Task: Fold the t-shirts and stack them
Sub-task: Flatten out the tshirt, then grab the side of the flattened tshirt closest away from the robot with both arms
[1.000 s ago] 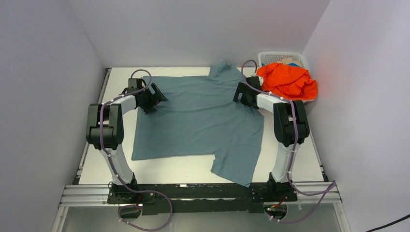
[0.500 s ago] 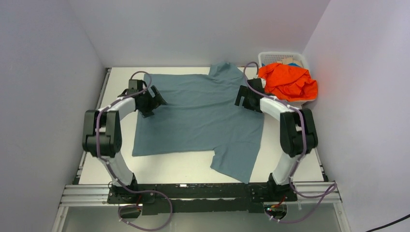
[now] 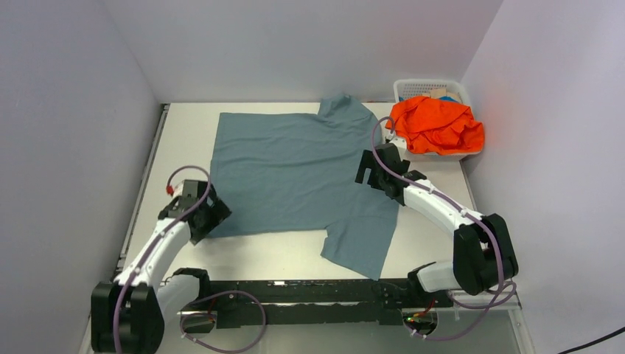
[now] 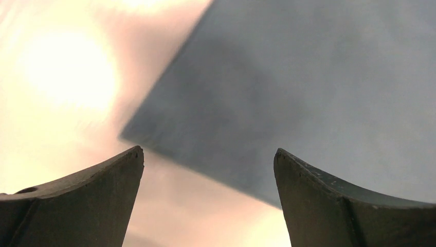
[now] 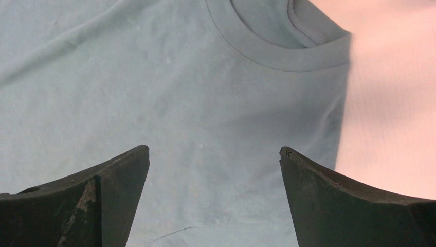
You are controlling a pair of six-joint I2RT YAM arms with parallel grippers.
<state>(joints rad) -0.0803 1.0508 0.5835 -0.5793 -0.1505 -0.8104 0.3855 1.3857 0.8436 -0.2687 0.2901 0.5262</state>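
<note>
Slate blue-grey t-shirt (image 3: 295, 169) is lying flat mid-tabletop (image 3: 184, 136). Orange t-shirt (image 3: 438, 125) is sitting crumpled in the white basket (image 3: 421, 86) at the far right corner. Left fingers (image 4: 92, 195), released, are hovering at the blue-grey shirt's near left corner. Right fingers (image 5: 103, 198), also released, are hovering near its collar.

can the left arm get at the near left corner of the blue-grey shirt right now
Probably yes: the left gripper is open right by that corner of the blue-grey t-shirt, and nothing lies between them.
</note>
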